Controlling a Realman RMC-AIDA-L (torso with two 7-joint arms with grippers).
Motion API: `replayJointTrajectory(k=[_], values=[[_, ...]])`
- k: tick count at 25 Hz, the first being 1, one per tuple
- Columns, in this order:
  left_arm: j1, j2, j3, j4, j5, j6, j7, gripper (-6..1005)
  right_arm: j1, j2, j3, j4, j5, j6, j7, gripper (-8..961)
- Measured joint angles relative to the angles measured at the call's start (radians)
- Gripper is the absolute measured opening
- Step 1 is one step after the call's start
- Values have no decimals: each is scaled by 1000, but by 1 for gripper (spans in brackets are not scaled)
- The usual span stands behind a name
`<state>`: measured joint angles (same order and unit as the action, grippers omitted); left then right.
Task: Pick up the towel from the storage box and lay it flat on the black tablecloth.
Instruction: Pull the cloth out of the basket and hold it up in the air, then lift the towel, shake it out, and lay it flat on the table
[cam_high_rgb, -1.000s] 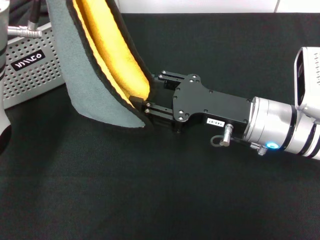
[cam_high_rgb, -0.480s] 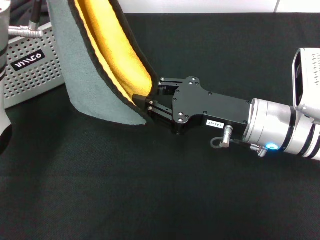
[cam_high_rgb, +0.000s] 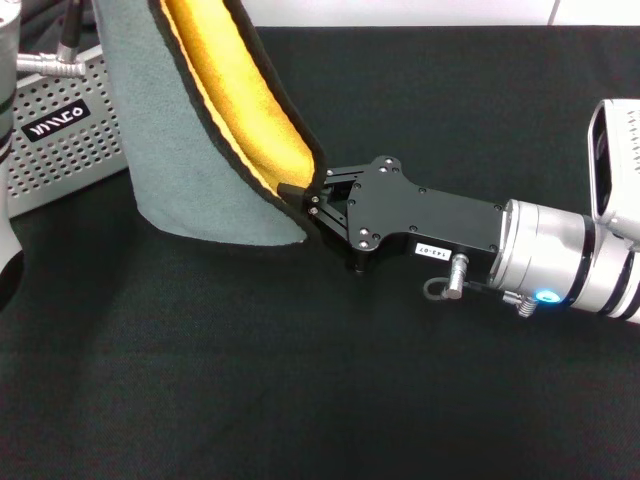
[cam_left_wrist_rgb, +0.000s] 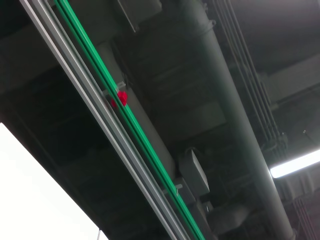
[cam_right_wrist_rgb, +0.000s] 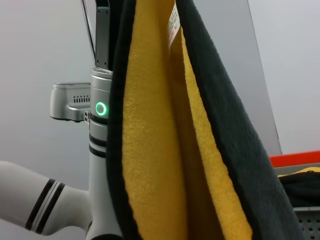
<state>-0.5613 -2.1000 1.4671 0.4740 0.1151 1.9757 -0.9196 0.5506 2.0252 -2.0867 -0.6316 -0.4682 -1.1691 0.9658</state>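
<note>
The towel (cam_high_rgb: 190, 150) hangs upright from above the head view, grey face outward, orange-yellow inside, and its lower edge brushes the black tablecloth (cam_high_rgb: 300, 390). My right gripper (cam_high_rgb: 302, 195) is closing on the towel's lower right corner, just above the cloth. The right wrist view shows the towel's (cam_right_wrist_rgb: 150, 150) yellow folds and white tag (cam_right_wrist_rgb: 173, 22) close up. Behind them my left arm (cam_right_wrist_rgb: 100, 130) stands upright, and my left gripper (cam_right_wrist_rgb: 103, 35) rises beside the towel's top. The storage box (cam_high_rgb: 70, 140) sits at the far left.
The right arm's silver wrist (cam_high_rgb: 570, 265) reaches in low from the right. Cables (cam_high_rgb: 60, 40) run over the box. A white strip (cam_high_rgb: 400, 12) borders the tablecloth's far edge. The left wrist view shows only ceiling pipes (cam_left_wrist_rgb: 220, 100) and a green rail (cam_left_wrist_rgb: 125, 120).
My right gripper's fingers, open around the towel's lower corner a second ago, are closing on it. The corner has shifted slightly right.
</note>
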Motion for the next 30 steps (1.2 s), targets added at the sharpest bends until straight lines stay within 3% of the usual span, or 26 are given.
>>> replayJointTrajectory(k=[9, 15, 22, 30], values=[[25, 1, 4, 0, 1, 0, -9, 27, -9, -7, 19, -9, 0, -8, -12, 29], [97, 5, 4, 0, 8, 22, -13, 27, -12, -43, 86, -36, -59, -19, 37, 21], [189, 13, -1, 1, 22, 52, -55, 27, -40, -69, 299, -155, -357, -22, 213, 20], [227, 56, -3, -1, 51, 52, -151, 27, -98, -60, 512, -407, -750, -43, 473, 22]])
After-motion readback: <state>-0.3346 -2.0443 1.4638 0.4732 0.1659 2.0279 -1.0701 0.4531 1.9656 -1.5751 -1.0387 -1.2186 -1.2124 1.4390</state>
